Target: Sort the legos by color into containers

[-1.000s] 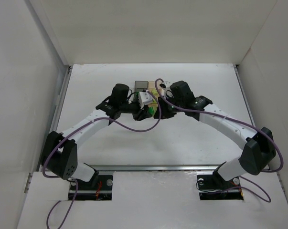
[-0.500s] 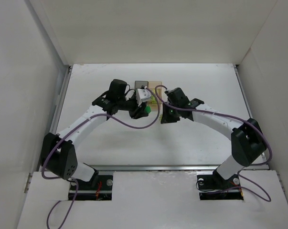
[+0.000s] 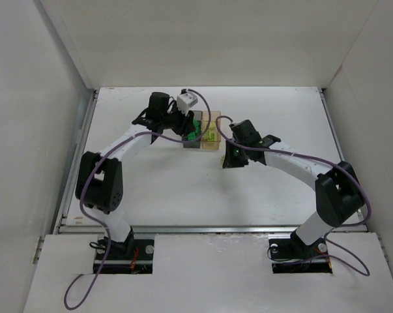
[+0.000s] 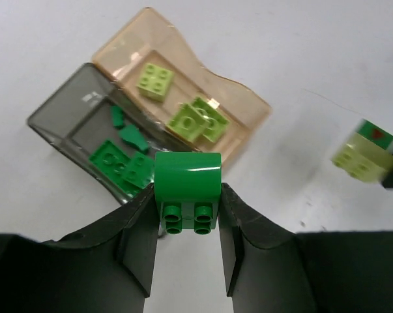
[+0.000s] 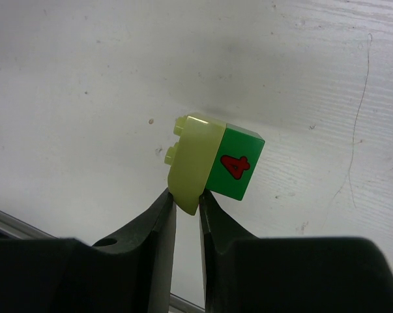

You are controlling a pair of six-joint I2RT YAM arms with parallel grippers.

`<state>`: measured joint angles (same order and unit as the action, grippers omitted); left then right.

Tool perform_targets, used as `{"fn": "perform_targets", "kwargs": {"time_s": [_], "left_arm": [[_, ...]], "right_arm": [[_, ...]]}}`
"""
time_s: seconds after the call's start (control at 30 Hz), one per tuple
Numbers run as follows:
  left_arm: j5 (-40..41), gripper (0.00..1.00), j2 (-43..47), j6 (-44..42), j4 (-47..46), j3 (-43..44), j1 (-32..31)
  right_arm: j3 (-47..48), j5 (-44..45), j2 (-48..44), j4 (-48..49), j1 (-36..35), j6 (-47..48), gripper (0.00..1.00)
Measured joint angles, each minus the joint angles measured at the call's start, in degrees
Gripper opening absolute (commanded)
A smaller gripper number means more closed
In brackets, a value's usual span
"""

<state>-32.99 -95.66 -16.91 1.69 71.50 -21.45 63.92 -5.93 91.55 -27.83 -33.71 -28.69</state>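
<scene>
Left gripper [image 4: 188, 203]: closed on a green brick [image 4: 187, 188], one finger on each side, studs toward the wrist
Change, left side: within the last second this arm has swung away from its meeting with the right arm at mid-table and out to the far side, and the green brick has travelled with it
Green brick position: held in the air over the near rim of the grey bin [image 4: 56, 117], not yet released
Grey bin contents: several green pieces [image 4: 122, 164] lying flat on its floor
Tan bin [image 4: 245, 103]: touching the grey bin on its right, holds pale bricks [image 4: 197, 119]
Right gripper [image 5: 186, 203]: closed on the lower edge of a pale brick [image 5: 191, 156], which sits against a green block [image 5: 236, 167] bearing a red mark
Change, right side: this gripper has stayed at the near right of the bins and hangs above the table [image 5: 85, 78]
Meaning for the task: colour and bin match on the left, so opening over the grey bin looks like the next move. The right load appears to be two colours joined and would likely need splitting before either half is sorted
Risk: a release too close to the rim could tip the brick out onto the table
</scene>
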Motion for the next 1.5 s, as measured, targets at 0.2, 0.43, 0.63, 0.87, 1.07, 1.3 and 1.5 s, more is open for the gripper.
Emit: {"fn": "perform_targets", "kwargs": {"time_s": [0.2,0.43,0.63,0.87,1.07,1.3,1.5], "left_arm": [[4.2,0.78,-11.0,2.9,-1.1,8.1,0.9],[5.3,0.82,-9.3,2.3,-0.3,4.5,0.9],[-1.1,0.78,-1.1,-5.9,3.0,0.3,0.9],[-7.1,0.78,8.1,-19.5,6.2,-5.3,0.7],[-7.3,0.78,10.4,-23.6,7.7,-12.4,0.7],[-7.2,0.78,11.2,-23.8,7.6,-13.0,0.7],[-7.1,0.78,11.7,-24.5,7.5,-13.0,0.7]], "right_arm": [[0.0,0.0,-1.2,0.0,0.0,0.4,0.0],[0.2,-0.2,-1.9,0.0,0.0,1.3,0.0],[0.9,-4.0,-1.9,-0.3,0.0,4.2,0.0],[3.6,-1.0,2.3,-2.2,-1.6,4.9,0.0],[1.2,0.9,3.1,-1.9,-3.3,4.0,0.35],[0.8,-0.4,6.7,-1.6,-3.5,4.5,0.82],[0.7,-3.3,3.8,-1.8,-3.5,6.0,0.82]]}}
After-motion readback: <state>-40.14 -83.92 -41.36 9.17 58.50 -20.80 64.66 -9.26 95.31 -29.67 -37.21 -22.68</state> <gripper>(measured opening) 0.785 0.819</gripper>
